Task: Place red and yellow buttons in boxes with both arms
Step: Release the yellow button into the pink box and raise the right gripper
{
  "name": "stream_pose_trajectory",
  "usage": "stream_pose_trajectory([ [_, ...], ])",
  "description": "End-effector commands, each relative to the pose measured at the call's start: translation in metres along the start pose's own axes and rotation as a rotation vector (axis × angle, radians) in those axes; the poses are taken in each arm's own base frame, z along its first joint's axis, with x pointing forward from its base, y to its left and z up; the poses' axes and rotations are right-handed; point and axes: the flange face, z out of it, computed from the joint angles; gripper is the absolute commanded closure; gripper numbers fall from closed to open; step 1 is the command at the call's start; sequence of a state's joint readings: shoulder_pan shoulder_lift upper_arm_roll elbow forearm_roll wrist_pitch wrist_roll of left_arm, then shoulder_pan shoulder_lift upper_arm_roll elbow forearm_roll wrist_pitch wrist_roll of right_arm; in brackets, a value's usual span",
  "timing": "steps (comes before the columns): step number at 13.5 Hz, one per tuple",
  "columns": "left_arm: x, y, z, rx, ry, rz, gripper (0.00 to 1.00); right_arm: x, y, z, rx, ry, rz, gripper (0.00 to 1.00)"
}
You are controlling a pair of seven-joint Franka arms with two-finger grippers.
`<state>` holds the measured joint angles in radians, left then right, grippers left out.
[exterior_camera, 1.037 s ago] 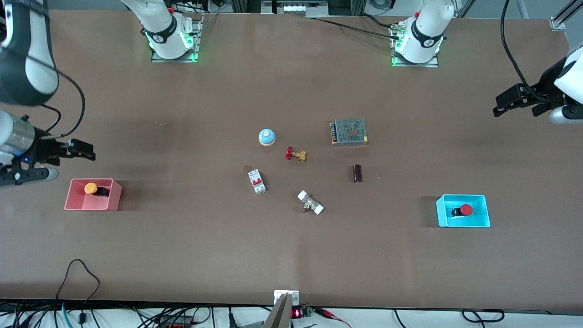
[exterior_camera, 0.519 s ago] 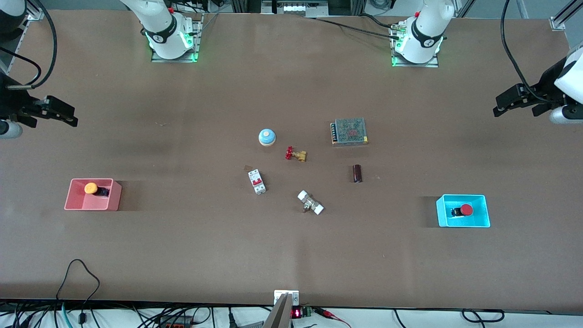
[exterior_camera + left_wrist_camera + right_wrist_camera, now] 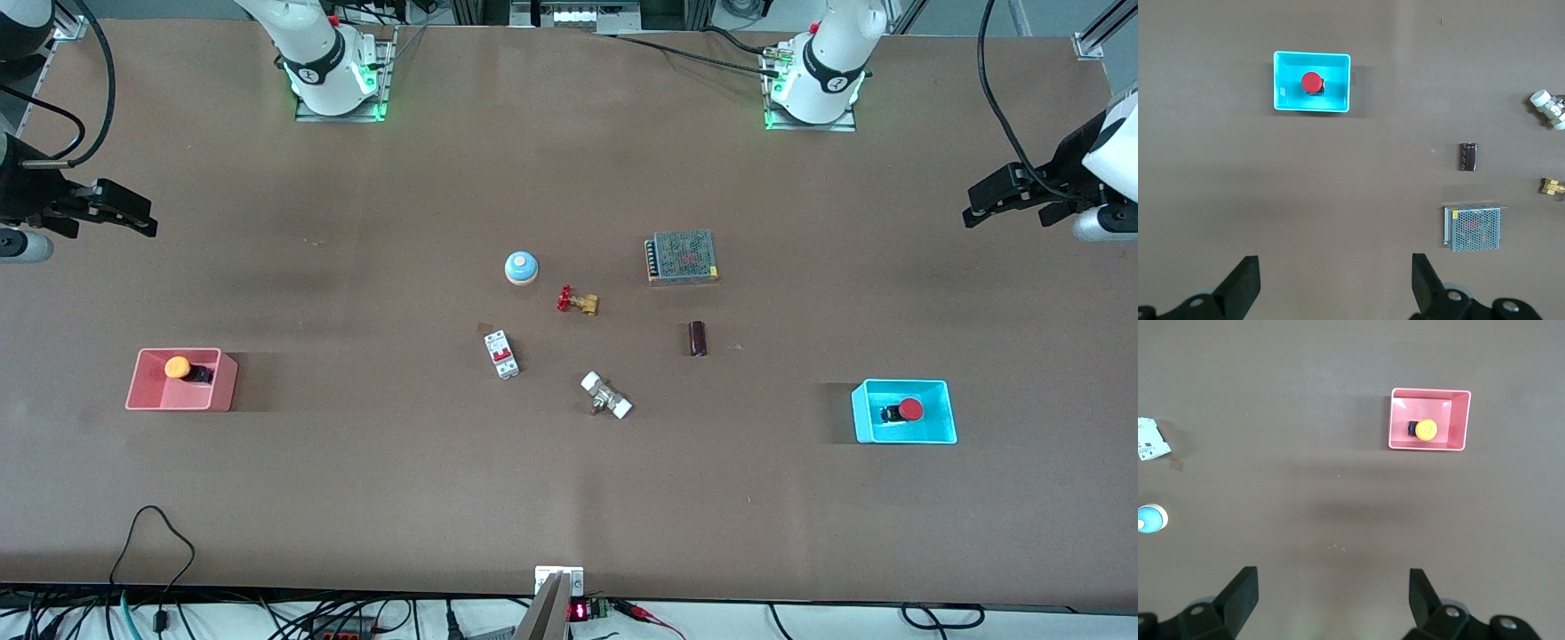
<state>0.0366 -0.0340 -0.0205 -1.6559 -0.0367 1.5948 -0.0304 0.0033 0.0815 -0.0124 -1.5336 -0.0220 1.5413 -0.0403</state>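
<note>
The orange-yellow button [image 3: 178,366] lies in the pink-red box [image 3: 147,394] near the right arm's end of the table; both show in the right wrist view, the button [image 3: 1426,429] in the box [image 3: 1461,420]. The red button [image 3: 909,410] lies in the cyan box [image 3: 944,418] near the left arm's end; both show in the left wrist view, the button [image 3: 1311,83] in the box [image 3: 1339,80]. My right gripper [image 3: 133,212] is open and empty, raised over bare table by the right arm's end. My left gripper [image 3: 987,200] is open and empty, raised by the left arm's end.
In the middle of the table lie a light-blue bell [image 3: 522,267], a brass valve with red handwheel [image 3: 576,301], a white circuit breaker [image 3: 501,354], a white-capped fitting [image 3: 606,396], a dark cylinder [image 3: 698,338] and a metal mesh power supply [image 3: 682,256].
My right gripper has risen from already high over the table and drawn away toward the robots' side, then settled a little lower. The left arm has not moved.
</note>
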Motion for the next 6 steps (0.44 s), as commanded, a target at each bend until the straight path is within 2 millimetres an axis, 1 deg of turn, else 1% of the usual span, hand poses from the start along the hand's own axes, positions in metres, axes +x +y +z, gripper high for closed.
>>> stream_pose_trajectory([
  [1,-0.0095,-0.0016,-0.0044,0.013,0.003,0.009,0.0,-0.0061,-0.0018,-0.0024,0.016,-0.007,0.012,0.0],
  [6,-0.0101,0.0001,-0.005,0.013,0.003,0.013,0.0,-0.0066,-0.002,-0.002,0.018,-0.011,0.014,0.0],
])
